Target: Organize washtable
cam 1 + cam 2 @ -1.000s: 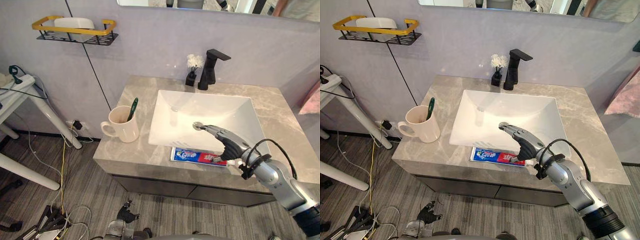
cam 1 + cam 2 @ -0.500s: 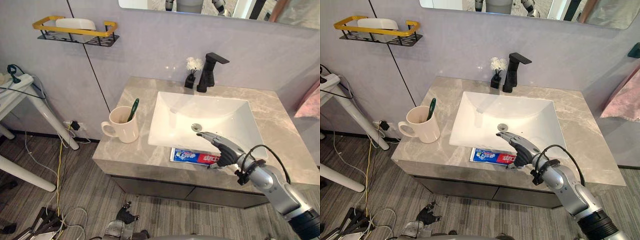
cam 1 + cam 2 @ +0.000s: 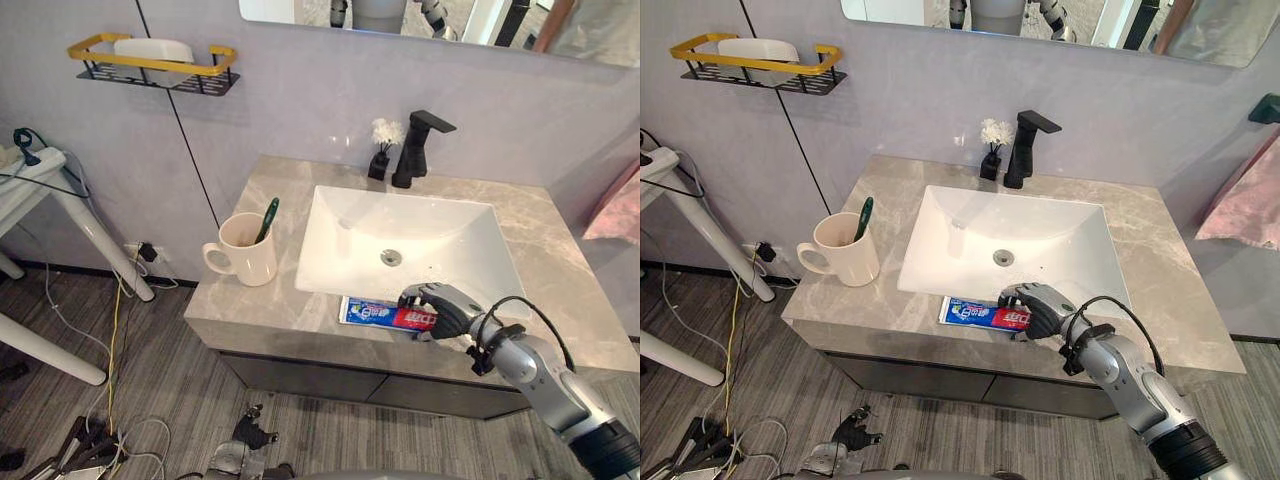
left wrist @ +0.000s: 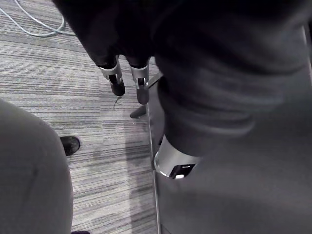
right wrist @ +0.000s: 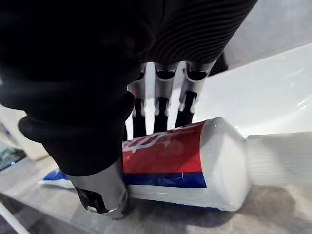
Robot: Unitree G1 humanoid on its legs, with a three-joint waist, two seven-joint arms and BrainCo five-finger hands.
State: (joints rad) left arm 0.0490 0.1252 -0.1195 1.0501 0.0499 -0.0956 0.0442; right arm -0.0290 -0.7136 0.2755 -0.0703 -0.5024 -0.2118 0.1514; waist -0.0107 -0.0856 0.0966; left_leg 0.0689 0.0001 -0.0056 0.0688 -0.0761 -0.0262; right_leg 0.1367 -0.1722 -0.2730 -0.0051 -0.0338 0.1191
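Observation:
A red, white and blue toothpaste tube (image 3: 380,315) lies flat on the grey counter (image 3: 260,305), along the front rim of the white sink (image 3: 330,250). My right hand (image 3: 443,306) rests on the tube's cap end. In the right wrist view its fingers (image 5: 158,105) curl behind the tube (image 5: 180,156) and the thumb (image 5: 100,187) presses the near side. At the counter's left stands a cream mug (image 3: 245,257) holding a green toothbrush (image 3: 268,216). My left hand (image 4: 127,78) hangs low over the floor, fingers relaxed and holding nothing.
A black faucet (image 3: 415,148) and a small black vase of white flowers (image 3: 382,150) stand behind the sink. A yellow-rimmed wall shelf (image 3: 150,60) holds a white dish. A white table leg (image 3: 90,225) slants at the left; a pink towel (image 3: 615,205) hangs at the right.
My right hand came down from over the sink's front edge onto the tube's cap end, and its fingers curled round the tube. The tube itself has stayed in place.

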